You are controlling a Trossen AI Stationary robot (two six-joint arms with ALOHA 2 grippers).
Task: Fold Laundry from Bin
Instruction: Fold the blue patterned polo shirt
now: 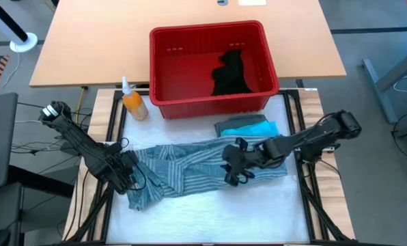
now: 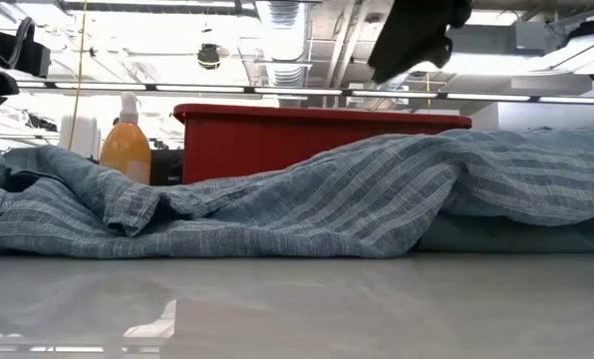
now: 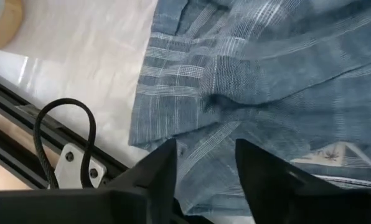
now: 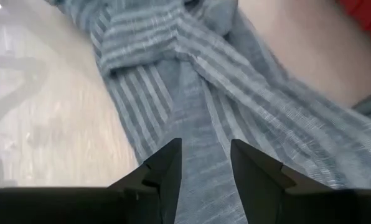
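The striped shirt (image 1: 190,171), a soft woven blue-grey fabric, lies crumpled across the white surface (image 1: 210,219); a small printed label inside it is unreadable; the left hand (image 1: 125,174), fingers spread, hovers at its left end; the right hand (image 1: 234,167), fingers spread, hovers over its right part; the red slotted plastic bin (image 1: 210,68) holds a black garment (image 1: 231,72); folded turquoise and grey-green garments (image 1: 248,126) lie just before the bin.

Striped shirt (image 4: 192,81), parted pincer (image 4: 205,163) above it
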